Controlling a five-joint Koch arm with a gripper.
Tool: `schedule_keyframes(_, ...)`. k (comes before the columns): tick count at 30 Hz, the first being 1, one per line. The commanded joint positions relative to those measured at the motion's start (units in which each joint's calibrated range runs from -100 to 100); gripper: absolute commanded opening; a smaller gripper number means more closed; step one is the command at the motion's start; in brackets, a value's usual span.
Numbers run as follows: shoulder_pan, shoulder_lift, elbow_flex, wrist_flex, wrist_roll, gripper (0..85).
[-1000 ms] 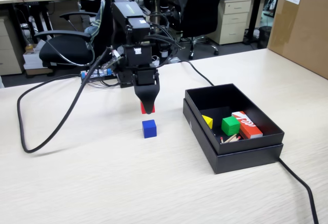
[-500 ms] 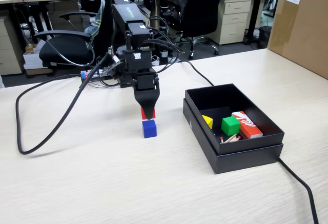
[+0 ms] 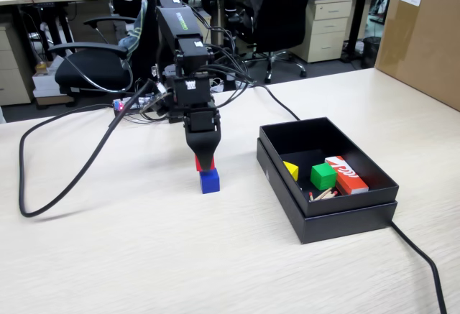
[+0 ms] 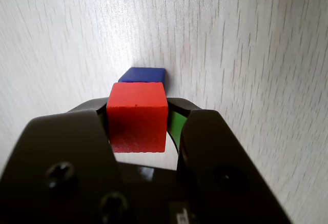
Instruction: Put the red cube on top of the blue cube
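Gripping matte red cube (image 4: 137, 124), hand (image 4: 138, 131), woodgrain table (image 4: 246, 55)

A shallow black rectangular box (image 3: 327, 206) is seen on the pale wood-grain tabletop (image 3: 144, 256). Inside it are found a yellow wedge-shaped block (image 3: 291, 170), a green cube (image 3: 323, 176) and a long red-orange box with white markings (image 3: 346, 174).

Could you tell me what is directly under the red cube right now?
The blue cube sits on the table just under the red cube, which the pincer grips. Whether they touch is hidden.
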Motion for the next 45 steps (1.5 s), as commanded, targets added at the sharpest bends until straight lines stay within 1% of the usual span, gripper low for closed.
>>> schedule_keyframes(1, 0.0, -0.4, 3.0, 1.6, 0.0, 0.9)
schedule_keyframes(16, -0.2, 1.0, 2.7, 2.9, 0.0, 1.2)
schedule_keyframes(18, 0.0, 1.2, 1.5, 2.9, -0.1, 13.3)
schedule_keyframes(23, 0.1, 1.2, -0.1, 2.9, -0.1, 14.1)
schedule_keyframes(24, 0.3, 1.2, -0.4, 2.9, -0.1, 19.1)
schedule_keyframes(26, 0.4, 1.2, -0.7, 2.9, 0.0, 22.3)
schedule_keyframes(34, 0.6, 0.7, -0.3, 2.9, 0.1, 22.3)
schedule_keyframes(39, 0.6, 0.4, -0.1, 2.9, 0.1, 40.2)
schedule_keyframes(42, 0.5, 0.2, -0.1, 2.9, 0.0, 46.7)
schedule_keyframes(45, 0.5, -0.4, -0.1, 2.9, 0.0, 48.0)
